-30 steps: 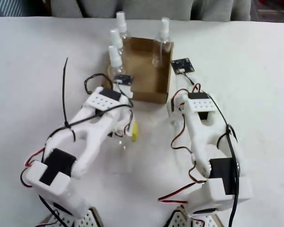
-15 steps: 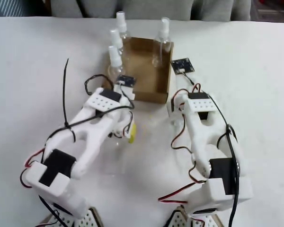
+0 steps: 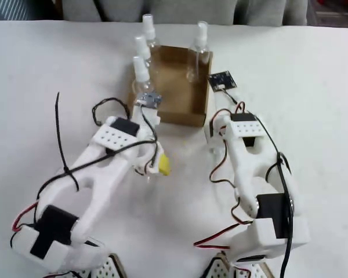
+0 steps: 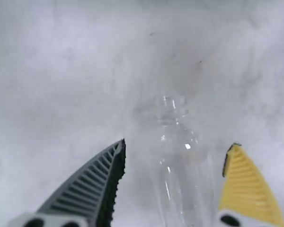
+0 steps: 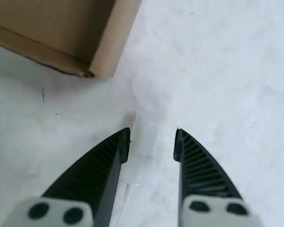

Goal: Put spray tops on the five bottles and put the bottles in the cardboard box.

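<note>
While the left gripper (image 4: 177, 144) hangs wide open, its grey finger (image 4: 92, 189) sits on one side of a bare bottle (image 4: 176, 175) and its yellow finger (image 4: 244, 184) on the other. Neither pad looks to be touching it. That bottle is clear plastic, see-through enough that the white table (image 4: 61, 56) reads straight through its wall. Its threaded neck is open, with bright glints on the shoulder just below it. It's on the table between the jaws, though whether it stands or lies I can't tell. In the high view the left wrist is just in front of the box (image 3: 180, 119).

Over to the right gripper (image 5: 151, 135): its two black fingers (image 5: 97, 170) are ribbed and parted, tips low over the table. They sit just off the box's near corner.

Further out, the box is brown cardboard, open at the top, with flat walls. Three topped bottles (image 3: 141, 69) line up along its left wall, clear bodies with white spray tops pointing up. Inside that wall or just outside it, I can't tell. A fourth bottle (image 3: 199, 49) stands upright at the far right corner, the same clear body and white top. Any print on the bottles or the box is too small to read.
</note>
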### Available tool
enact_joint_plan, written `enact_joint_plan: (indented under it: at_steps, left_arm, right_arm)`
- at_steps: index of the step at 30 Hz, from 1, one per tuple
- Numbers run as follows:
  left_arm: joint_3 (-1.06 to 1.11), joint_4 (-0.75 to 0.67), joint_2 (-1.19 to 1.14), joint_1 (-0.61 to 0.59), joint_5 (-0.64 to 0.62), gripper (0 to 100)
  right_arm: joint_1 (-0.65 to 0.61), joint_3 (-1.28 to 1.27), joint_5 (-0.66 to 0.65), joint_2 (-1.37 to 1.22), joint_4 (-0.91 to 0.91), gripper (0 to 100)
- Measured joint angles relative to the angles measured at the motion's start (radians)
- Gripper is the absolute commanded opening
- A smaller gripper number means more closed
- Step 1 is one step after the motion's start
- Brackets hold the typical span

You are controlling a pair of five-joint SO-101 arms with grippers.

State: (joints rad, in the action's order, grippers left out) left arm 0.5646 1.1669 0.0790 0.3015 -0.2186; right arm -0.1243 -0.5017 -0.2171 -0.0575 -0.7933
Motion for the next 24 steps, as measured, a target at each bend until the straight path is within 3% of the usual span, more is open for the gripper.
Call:
enact_joint_plan:
  at_steps: [14,20,24]
  left_arm:
    - [-0.057,0.000,-0.140,0.000,-0.002,23]
    - [-0.089,0.000,-0.186,-0.005,-0.055,2]
    - [-0.101,0.000,-0.187,0.003,-0.017,3]
  right_arm:
    - [0.000,0.000,0.000,0.000,0.000,12.3]
    - [0.000,0.000,-0.002,0.000,0.000,12.3]
    - [0.000,0.000,-0.003,0.000,0.000,12.3]
